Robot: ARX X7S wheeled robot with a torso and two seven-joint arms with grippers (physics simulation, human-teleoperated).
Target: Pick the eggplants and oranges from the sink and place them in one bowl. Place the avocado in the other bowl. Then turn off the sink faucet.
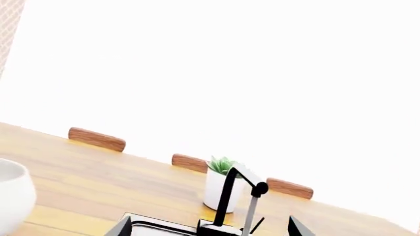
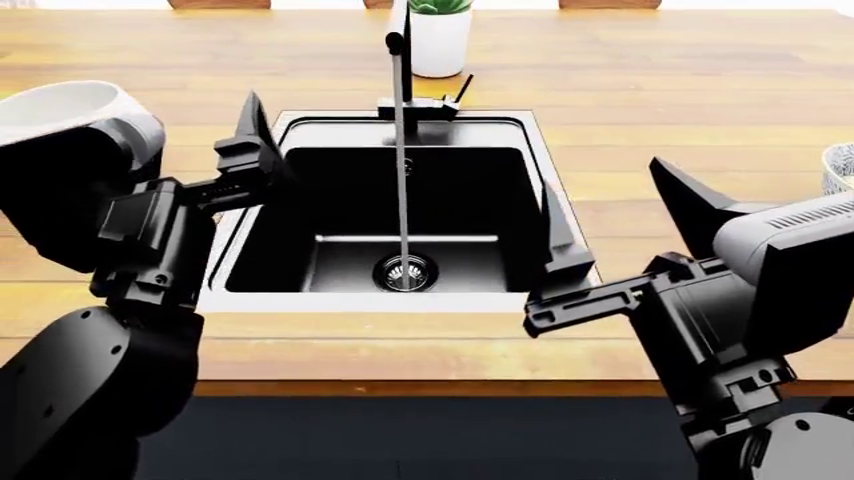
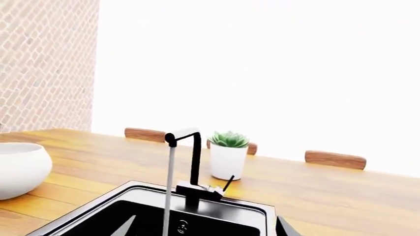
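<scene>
The sink [image 2: 561, 200] lies at mid-counter, and what shows of its floor is bare around the drain [image 2: 404, 271]. The black sink faucet [image 2: 398, 60] arches over it, and a thin stream of water [image 2: 402, 200] runs down to the drain. Its lever [image 2: 463, 88] sticks up at the base's right. The large plain white bowl [image 2: 60, 105] stands left of the sink, the patterned bowl [image 2: 841, 165] at the right edge. Eggplants, oranges and avocado are out of view. My left gripper [image 1: 208, 231] hangs open above the sink's left rim. My right gripper [image 2: 627, 215] is open over the right rim, empty.
A white pot with a green plant [image 2: 441, 35] stands just behind the faucet. Wooden chair backs [image 1: 96, 138] line the counter's far edge. A brick wall [image 3: 46, 64] rises at the left beyond the counter.
</scene>
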